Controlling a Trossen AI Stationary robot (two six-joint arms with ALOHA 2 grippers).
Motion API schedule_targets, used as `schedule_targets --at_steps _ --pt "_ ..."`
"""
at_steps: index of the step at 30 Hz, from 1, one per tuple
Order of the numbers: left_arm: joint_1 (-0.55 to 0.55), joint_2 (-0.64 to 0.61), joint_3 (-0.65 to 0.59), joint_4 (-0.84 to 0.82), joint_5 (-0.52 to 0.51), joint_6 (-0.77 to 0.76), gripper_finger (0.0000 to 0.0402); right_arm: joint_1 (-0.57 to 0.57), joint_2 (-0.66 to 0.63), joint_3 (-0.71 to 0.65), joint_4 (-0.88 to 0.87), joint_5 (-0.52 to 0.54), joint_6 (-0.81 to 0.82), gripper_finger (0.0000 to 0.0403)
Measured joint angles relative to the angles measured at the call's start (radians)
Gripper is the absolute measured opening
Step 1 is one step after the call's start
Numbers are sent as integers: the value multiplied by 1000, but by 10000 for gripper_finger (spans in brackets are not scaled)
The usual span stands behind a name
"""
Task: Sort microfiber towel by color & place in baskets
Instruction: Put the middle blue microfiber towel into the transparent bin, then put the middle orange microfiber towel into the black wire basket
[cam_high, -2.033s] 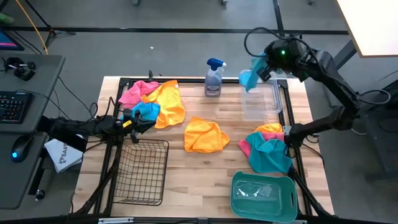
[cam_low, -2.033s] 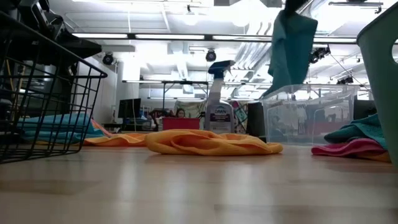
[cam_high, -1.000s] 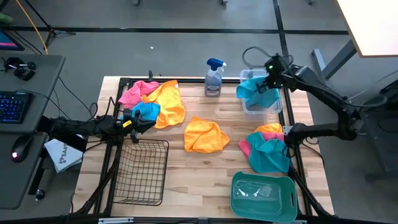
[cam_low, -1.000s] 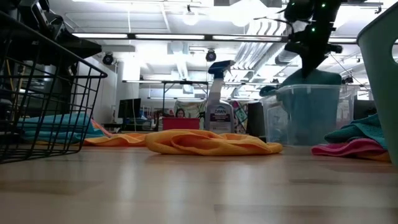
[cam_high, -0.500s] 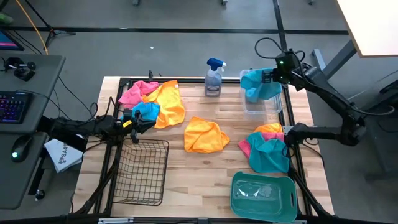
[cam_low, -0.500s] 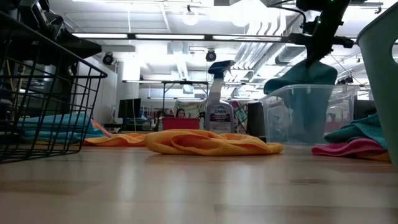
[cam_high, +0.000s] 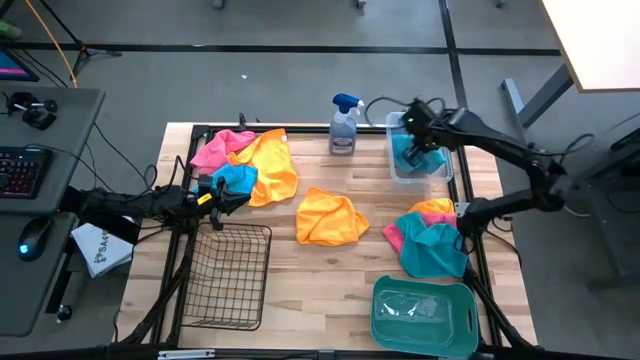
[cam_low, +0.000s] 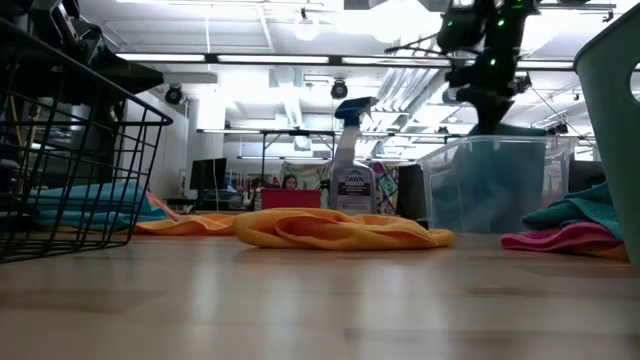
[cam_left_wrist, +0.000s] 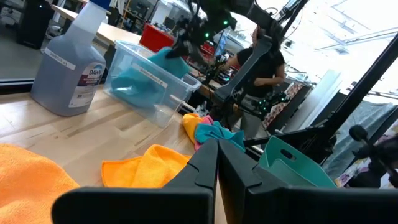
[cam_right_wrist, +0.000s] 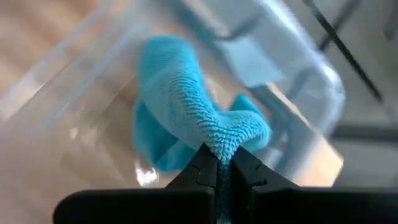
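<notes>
Turquoise towel (cam_right_wrist: 186, 118) sits bunched inside the clear tub (cam_high: 440, 168) at the upper right of the high view, one fold pinched between the right gripper (cam_right_wrist: 222, 163) fingertips, which are clamped tight on it. Left gripper (cam_left_wrist: 217, 163) waits at the left table edge by the wire basket (cam_high: 228, 275), fingers closed on nothing.

Teal basket (cam_low: 612, 120) cut off at low view edge; wire basket (cam_low: 70, 160) cropped too.

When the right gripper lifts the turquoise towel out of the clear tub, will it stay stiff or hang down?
Probably it hangs down: the turquoise towel folds softly where the right gripper pinches it. It looks light, and its looped pile should not slip. The clear tub may shift if cloth drags its wall.
</notes>
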Motion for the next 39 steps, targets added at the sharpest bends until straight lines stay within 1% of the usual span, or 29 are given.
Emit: schedule_targets --at_steps 4,10,15,18,20,22,24,28,31,35,37,39 --pt "0 0 0 0 0 0 0 14 66 0 2 -100 -191 0" --pt "0 0 0 0 0 0 0 -50 124 0 18 -276 -354 0" --pt "0 0 0 0 0 0 0 -136 128 -15 61 -361 -398 0" --pt "0 0 0 0 0 0 0 -166 128 -16 65 -378 -382 3" --pt "0 0 0 0 0 0 0 -169 128 -16 64 -376 -367 12" --pt "0 0 0 0 0 0 0 -168 128 -16 57 -365 -356 31" --pt "0 0 0 0 0 0 0 -168 128 -16 39 -356 -346 60" --pt "0 0 0 0 0 0 0 -167 128 -16 1 -316 -312 137" --pt "0 0 0 0 0 0 0 -158 128 -1 -25 -308 -313 197" --pt "0 0 0 0 0 0 0 -137 128 77 -64 -308 -319 258" --pt "0 0 0 0 0 0 0 -129 128 138 -84 -308 -306 276" --pt "0 0 0 0 0 0 0 -122 128 211 -107 -317 -278 286"
